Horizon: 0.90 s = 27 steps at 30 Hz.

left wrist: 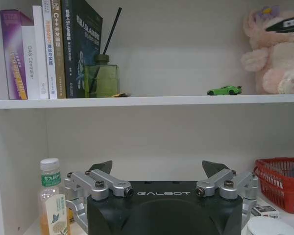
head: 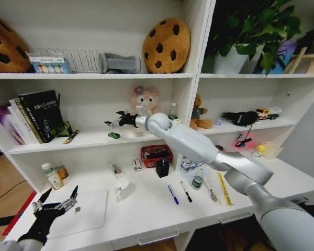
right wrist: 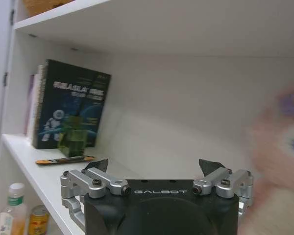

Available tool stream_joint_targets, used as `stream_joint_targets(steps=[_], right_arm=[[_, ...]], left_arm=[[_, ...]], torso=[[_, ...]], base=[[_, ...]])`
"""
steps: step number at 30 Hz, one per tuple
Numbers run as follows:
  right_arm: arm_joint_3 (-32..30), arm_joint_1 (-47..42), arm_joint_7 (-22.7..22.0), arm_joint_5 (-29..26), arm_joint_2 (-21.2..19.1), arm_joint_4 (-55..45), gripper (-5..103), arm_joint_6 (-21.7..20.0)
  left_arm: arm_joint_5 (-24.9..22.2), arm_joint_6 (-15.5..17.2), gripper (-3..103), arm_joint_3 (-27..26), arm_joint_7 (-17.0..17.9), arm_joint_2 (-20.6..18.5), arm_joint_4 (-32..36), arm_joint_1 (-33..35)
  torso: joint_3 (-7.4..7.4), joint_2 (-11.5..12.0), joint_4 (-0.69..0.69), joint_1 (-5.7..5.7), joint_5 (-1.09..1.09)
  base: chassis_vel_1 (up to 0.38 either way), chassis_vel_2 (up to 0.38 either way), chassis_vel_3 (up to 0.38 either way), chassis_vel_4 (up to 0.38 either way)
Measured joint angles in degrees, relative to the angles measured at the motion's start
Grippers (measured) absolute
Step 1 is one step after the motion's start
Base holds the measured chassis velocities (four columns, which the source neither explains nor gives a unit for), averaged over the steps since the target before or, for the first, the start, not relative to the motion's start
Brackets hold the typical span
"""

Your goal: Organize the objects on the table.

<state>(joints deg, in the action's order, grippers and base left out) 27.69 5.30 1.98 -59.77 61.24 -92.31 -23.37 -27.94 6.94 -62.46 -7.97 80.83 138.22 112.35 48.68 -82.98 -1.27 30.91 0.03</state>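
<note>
A tiny green toy car point(head: 113, 135) point(left wrist: 225, 90) sits on the middle shelf to the left of a pink plush. My right gripper point(head: 112, 124) point(right wrist: 154, 167) hovers just above that car, open and holding nothing. Down on the white table point(head: 146, 222), a blue pen point(head: 172, 194) and a black pen point(head: 186, 192) lie side by side, with a small green-topped container point(head: 198, 182) to their right. A silver laptop point(head: 89, 209) lies shut at the table's left end. Over its left part, my left gripper point(head: 56, 202) point(left wrist: 158, 169) is open and empty.
Books point(head: 36, 117) and a green glass diffuser point(left wrist: 100, 78) stand at the shelf's left. A red basket point(head: 156, 154), a black bottle point(head: 163, 168), a white cup point(head: 123, 188), two small bottles point(head: 52, 177) and a yellow ruler point(head: 224, 188) are on the table.
</note>
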Motion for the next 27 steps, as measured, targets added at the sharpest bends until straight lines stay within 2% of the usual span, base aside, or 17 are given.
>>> stream_joint_targets(steps=[1,3,4,6,7,9,10,11,12,15,16,20,23,24,25,26,27], right_arm=[[0.0,0.0,0.0,0.0,0.0,0.0,100,0.0],[-5.7,-8.1,-7.8,-1.6,-8.3,-13.2,100,-0.6],[-5.7,-8.1,-7.8,-1.6,-8.3,-13.2,100,-0.6],[-12.2,-16.0,-12.1,-3.1,-13.9,-23.3,100,-0.7],[-12.2,-16.0,-12.1,-3.1,-13.9,-23.3,100,-0.7],[-20.6,-29.1,-14.0,-3.3,-22.0,-33.9,100,0.1],[-20.6,-29.1,-14.0,-3.3,-22.0,-33.9,100,0.1],[-25.2,-36.1,-15.1,-2.6,-26.5,-37.9,100,2.0],[-25.2,-36.1,-15.1,-2.6,-26.5,-37.9,100,2.0],[-34.1,-46.9,-16.0,-1.1,-29.1,-41.6,100,4.3],[-39.2,-54.2,-16.6,0.0,-29.4,-43.1,100,5.3],[-46.6,-63.4,-16.9,1.6,-28.5,-44.9,100,6.3],[-58.0,-80.6,-16.4,8.3,-23.9,-46.6,100,9.1],[-58.0,-80.6,-16.4,8.3,-23.9,-46.6,100,9.1],[-66.3,-94.5,-14.5,18.6,-17.3,-46.1,100,13.7],[-66.3,-94.5,-14.5,18.6,-17.3,-46.1,100,13.7],[-70.2,-102.1,-13.6,24.4,-12.3,-45.2,100,15.8]], left_arm=[[0.0,0.0,100,0.0,0.0,0.0,0.0,0.0],[0.0,0.0,100,0.0,0.0,0.0,0.0,0.0],[0.0,0.0,100,0.0,0.0,0.0,0.0,0.0],[0.0,0.0,100,0.0,0.0,0.0,0.0,0.0],[0.0,0.0,100,0.0,0.0,0.0,0.0,0.0],[0.0,0.0,100,0.0,0.0,0.0,0.0,0.0],[0.0,0.0,100,0.0,0.0,0.0,0.0,0.0],[0.0,0.0,100,0.0,0.0,0.0,0.0,0.0],[0.0,0.0,100,0.0,0.0,0.0,0.0,0.0],[0.0,0.0,100,0.0,0.0,0.0,0.0,0.0],[0.0,0.0,100,0.0,0.0,0.0,0.0,0.0],[0.0,0.0,100,0.0,0.0,0.0,0.0,0.0],[0.0,0.0,100,0.0,0.0,0.0,0.0,0.0],[0.0,0.0,100,0.0,0.0,0.0,0.0,0.0],[0.0,0.0,100,0.0,0.0,0.0,0.0,0.0],[0.0,0.0,100,0.0,0.0,0.0,0.0,0.0],[0.0,0.0,100,0.0,0.0,0.0,0.0,0.0]], torso=[[0.0,0.0,0.0,0.0,0.0],[0.0,0.0,0.02,0.0,0.01],[0.0,0.0,0.02,0.0,0.01],[0.0,0.0,0.09,0.0,0.0],[0.0,0.0,0.09,0.0,0.0],[-0.01,0.0,0.02,-0.02,0.02],[-0.01,0.0,0.02,-0.02,0.02],[-0.01,0.0,0.01,-0.01,-0.01],[-0.01,0.0,0.01,-0.01,-0.01],[-0.02,0.0,0.04,-0.02,-0.05],[-0.01,0.0,0.05,-0.02,0.01],[0.0,0.0,0.08,-0.01,-0.01],[-0.01,0.0,0.06,-0.01,-0.01],[-0.01,0.0,0.06,-0.01,-0.01],[-0.01,0.0,0.04,-0.01,-0.04],[-0.01,0.0,0.04,-0.01,-0.04],[-0.01,0.0,0.03,-0.01,-0.01]], base=[[0.0,0.0,0.0,0.0],[0.0,0.0,0.0,0.0],[0.0,0.0,0.0,0.0],[0.0,0.0,0.0,0.0],[0.0,0.0,0.0,0.0],[0.0,0.0,0.0,0.0],[0.0,0.0,0.0,0.0],[0.0,0.0,0.0,0.0],[0.0,0.0,0.0,0.0],[0.0,0.0,0.0,0.0],[0.0,0.0,0.0,0.0],[0.0,0.0,0.0,0.0],[0.0,0.0,0.0,0.0],[0.0,0.0,0.0,0.0],[0.0,0.0,0.0,0.0],[0.0,0.0,0.0,0.0],[0.0,0.0,0.0,0.0]])
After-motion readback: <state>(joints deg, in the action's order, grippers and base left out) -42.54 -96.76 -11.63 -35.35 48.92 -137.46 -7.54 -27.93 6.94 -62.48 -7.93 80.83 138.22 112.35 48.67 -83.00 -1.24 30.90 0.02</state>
